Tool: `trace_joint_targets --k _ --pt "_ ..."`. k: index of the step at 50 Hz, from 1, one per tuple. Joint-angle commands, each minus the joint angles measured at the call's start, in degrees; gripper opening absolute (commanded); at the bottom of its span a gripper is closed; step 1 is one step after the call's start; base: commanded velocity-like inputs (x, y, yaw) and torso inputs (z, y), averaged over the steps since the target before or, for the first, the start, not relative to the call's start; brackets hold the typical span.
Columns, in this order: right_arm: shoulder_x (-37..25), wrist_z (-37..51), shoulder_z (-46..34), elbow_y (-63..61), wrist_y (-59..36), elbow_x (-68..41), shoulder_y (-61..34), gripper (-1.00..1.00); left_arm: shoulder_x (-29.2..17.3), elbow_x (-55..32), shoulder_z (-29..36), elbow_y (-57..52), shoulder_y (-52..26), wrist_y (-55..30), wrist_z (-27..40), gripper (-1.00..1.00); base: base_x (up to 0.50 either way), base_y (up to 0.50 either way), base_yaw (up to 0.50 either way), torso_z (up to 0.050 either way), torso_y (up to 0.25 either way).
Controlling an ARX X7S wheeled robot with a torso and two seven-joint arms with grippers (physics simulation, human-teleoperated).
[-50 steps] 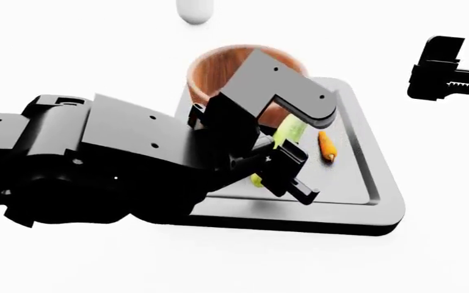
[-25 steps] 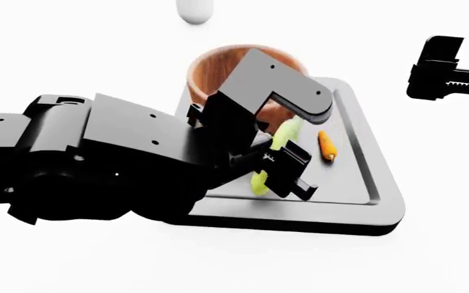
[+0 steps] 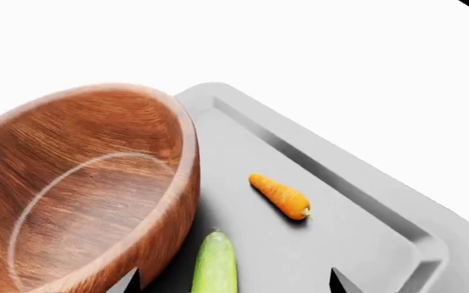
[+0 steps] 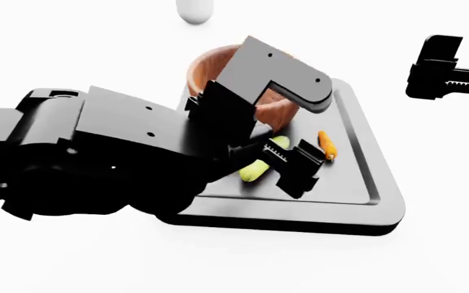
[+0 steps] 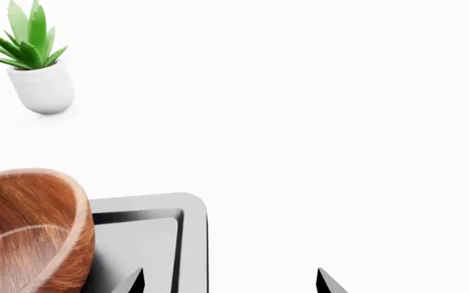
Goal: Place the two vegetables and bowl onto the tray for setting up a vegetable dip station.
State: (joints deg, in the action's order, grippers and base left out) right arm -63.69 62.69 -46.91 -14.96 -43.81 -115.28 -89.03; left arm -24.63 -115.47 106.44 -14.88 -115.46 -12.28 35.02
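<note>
The left gripper [image 4: 287, 166] was held open over the cucumber [image 4: 256, 166], gripping nothing. The wooden bowl [image 4: 218, 73], cucumber and carrot [image 4: 327, 145] were set on the tray [image 4: 356, 189]. The right gripper [image 4: 446, 76] was open at far right.

The left arm [image 4: 96, 159] is showing blocky black housings with a flat grey plate dotted by small screws. A grey L-shaped bracket [image 4: 279, 76] with rounded end is topping its wrist. The right gripper [image 4: 450, 70] is showing black, with a toothed rack.
</note>
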Motion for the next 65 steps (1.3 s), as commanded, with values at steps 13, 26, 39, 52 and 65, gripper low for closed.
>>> trace_joint_targets --k 13,26,39,52,65 --pt "0.5 0.3 0.1 0.2 -0.5 -0.1 -0.7 1.0 -5.0 -2.2 -8.2 -1.6 -10.0 0.6 2.3 1.0 0.0 0.0 0.0 0.0 0.0" --pt "2.0 2.8 0.6 -0.1 -2.2 -1.0 -4.5 1.0 -9.6 2.2 -15.3 7.5 -18.9 1.5 7.0 1.0 0.0 0.0 0.0 0.0 0.0" --pt "6.8 8.8 1.0 -0.3 -8.0 -2.7 -16.8 1.0 -19.6 6.3 -26.9 1.7 -18.5 -4.4 14.3 1.0 0.0 0.0 0.0 0.0 0.0" --pt "12.7 13.0 1.5 0.0 -14.7 -3.9 -32.4 1.0 -30.5 8.9 -37.6 -7.8 -18.8 -10.0 22.8 1.0 0.0 0.0 0.0 0.0 0.0" --pt "17.5 12.6 2.6 -0.2 -19.6 -2.0 -42.8 1.0 -33.4 9.9 -50.8 -11.6 -19.0 -18.3 26.4 1.0 0.0 0.0 0.0 0.0 0.0"
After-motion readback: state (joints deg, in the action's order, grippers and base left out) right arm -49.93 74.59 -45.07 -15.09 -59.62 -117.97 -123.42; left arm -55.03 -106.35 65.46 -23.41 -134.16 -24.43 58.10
